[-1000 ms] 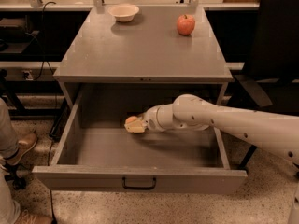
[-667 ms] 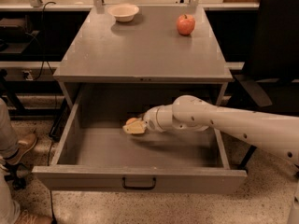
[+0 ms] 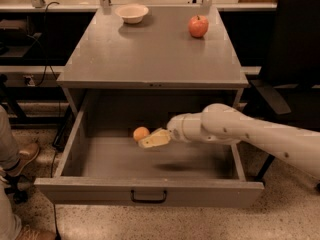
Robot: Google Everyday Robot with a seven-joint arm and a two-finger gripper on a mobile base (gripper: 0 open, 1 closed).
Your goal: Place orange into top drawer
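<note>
Since the top drawer (image 3: 150, 193) stands open with the orange (image 3: 141, 133) on its floor, step: placing, seemingly almost done.
Gripper (image 3: 154, 139): inside the drawer, just beside the orange at its 4 o'clock; spread or pinching, cannot tell.
Next: retreat toward 3 o'clock without nudging the orange.
Far: apple (image 3: 198, 26) at 1 o'clock, bowl (image 3: 132, 12) at 11.

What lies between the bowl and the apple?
Nothing: bare cabinet top between bowl and apple, in the camera view. The end effector is inside the open drawer, beside the orange.
</note>
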